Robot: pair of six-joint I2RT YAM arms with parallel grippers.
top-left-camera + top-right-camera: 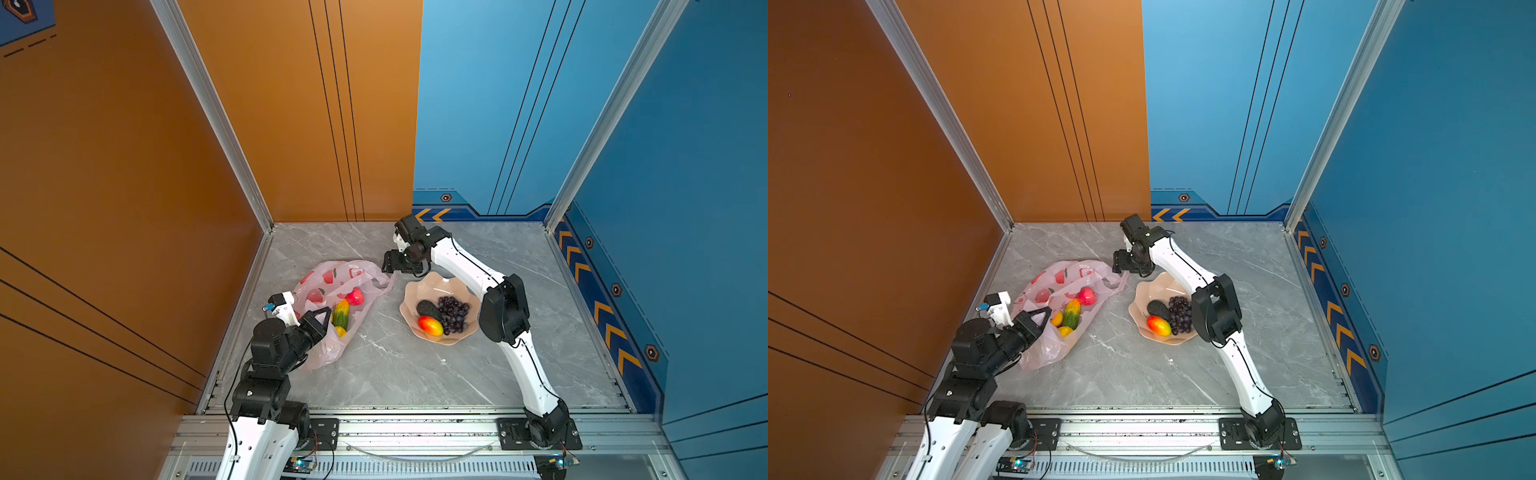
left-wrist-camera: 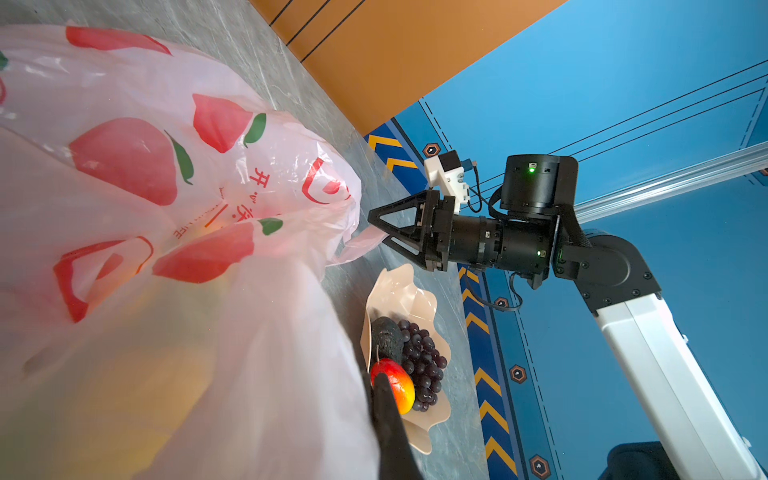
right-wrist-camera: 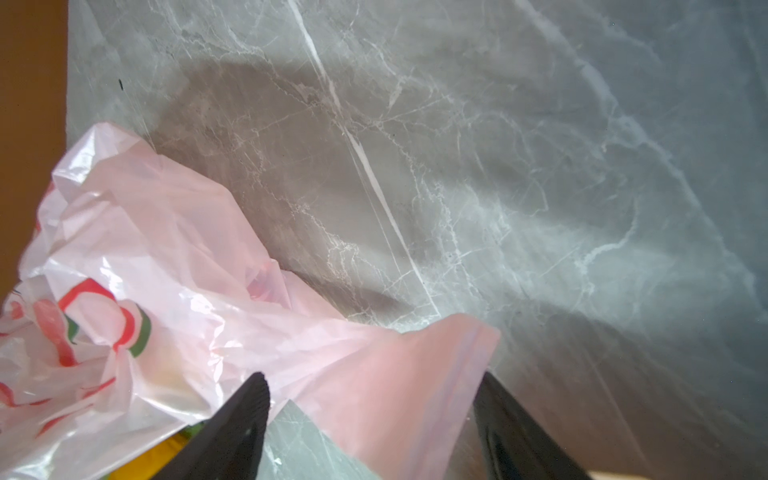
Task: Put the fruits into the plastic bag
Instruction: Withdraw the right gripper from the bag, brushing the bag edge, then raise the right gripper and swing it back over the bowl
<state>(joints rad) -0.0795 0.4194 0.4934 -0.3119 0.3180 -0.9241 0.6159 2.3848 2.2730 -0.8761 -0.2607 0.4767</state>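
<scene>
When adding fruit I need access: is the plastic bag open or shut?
Open: in a top view the plastic bag gapes, apple and papaya visible inside.

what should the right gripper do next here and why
Probably close the right gripper on the loose handle of the plastic bag: its jaws stand apart with the handle between them, while the left gripper is shut on the bag's near edge. That should hold the mouth open for the mango, avocado and grapes in the bowl.

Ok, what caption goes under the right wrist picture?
Right gripper, jaws apart, either side of a flap of the pink plastic bag on the marble table.
</scene>
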